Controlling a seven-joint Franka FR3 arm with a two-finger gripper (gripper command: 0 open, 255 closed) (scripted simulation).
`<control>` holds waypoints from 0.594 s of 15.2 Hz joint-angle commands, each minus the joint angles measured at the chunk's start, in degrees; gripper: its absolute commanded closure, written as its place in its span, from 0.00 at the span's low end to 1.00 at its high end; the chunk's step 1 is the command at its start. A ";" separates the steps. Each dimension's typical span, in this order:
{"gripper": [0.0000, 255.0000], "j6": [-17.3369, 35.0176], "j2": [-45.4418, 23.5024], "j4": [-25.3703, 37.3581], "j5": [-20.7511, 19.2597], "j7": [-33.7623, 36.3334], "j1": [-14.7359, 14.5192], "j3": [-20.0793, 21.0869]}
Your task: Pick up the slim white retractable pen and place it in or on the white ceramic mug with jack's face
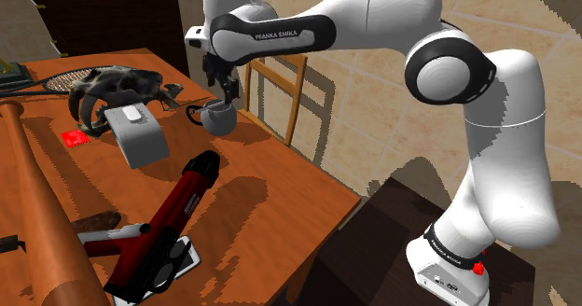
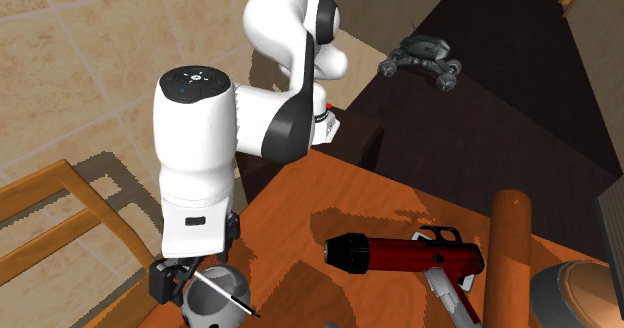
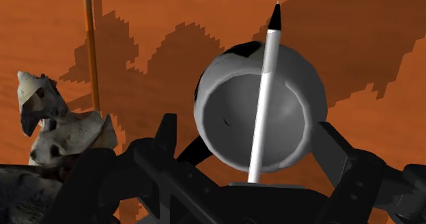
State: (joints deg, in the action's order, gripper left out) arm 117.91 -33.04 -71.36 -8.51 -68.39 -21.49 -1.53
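Black fingers of the claw (image 3: pixel 246 128) stand wide apart, gripping nothing. Between them, untouched, the white pen (image 3: pixel 265 93) leans in the mouth of the grey-white mug (image 3: pixel 208 113), its black tip past the rim. Beneath lies the orange-brown worktop (image 3: pixel 368 52).

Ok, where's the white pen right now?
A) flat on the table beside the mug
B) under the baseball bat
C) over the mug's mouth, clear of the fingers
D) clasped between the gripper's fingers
C: in the wrist view the pen crosses the mug at its mouth, while the gripper stands open, its fingers on either side and not touching it.
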 commanded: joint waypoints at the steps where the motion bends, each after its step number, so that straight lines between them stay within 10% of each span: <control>1: 0.00 -2.76 0.94 1.83 0.08 -0.19 -0.19 0.07; 9: 0.00 -3.88 1.52 2.35 0.09 -0.21 -0.31 0.09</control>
State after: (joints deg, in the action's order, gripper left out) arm 114.04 -31.52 -69.02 -8.42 -68.61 -21.80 -1.43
